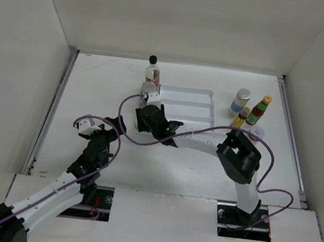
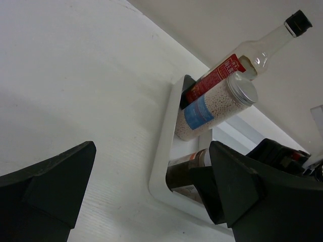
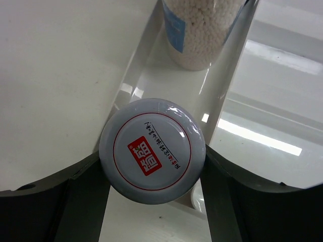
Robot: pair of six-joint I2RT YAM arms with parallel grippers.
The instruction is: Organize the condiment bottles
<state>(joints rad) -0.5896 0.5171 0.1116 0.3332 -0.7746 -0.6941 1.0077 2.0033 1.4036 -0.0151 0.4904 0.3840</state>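
My right gripper [image 1: 151,100] [image 3: 152,169] is shut on a white-lidded jar [image 3: 152,150] with a red logo, standing in the left slot of the white divided tray [image 1: 192,95]. Just beyond it in that slot stands a silver-lidded jar of white beads [image 1: 149,89] [image 3: 194,30] [image 2: 214,108]. A tall clear black-capped bottle [image 1: 152,68] [image 2: 252,50] stands at the back of the same slot. My left gripper [image 1: 97,129] [image 2: 151,194] is open and empty, left of the tray. In the left wrist view the held jar [image 2: 186,171] shows dark above the tray's edge.
At the right of the tray stand a blue-labelled jar [image 1: 240,100], a red sauce bottle with yellow cap [image 1: 259,109], a tiny dark yellow-capped bottle [image 1: 241,118] and a small white-lidded jar [image 1: 258,132]. White walls enclose the table on three sides.
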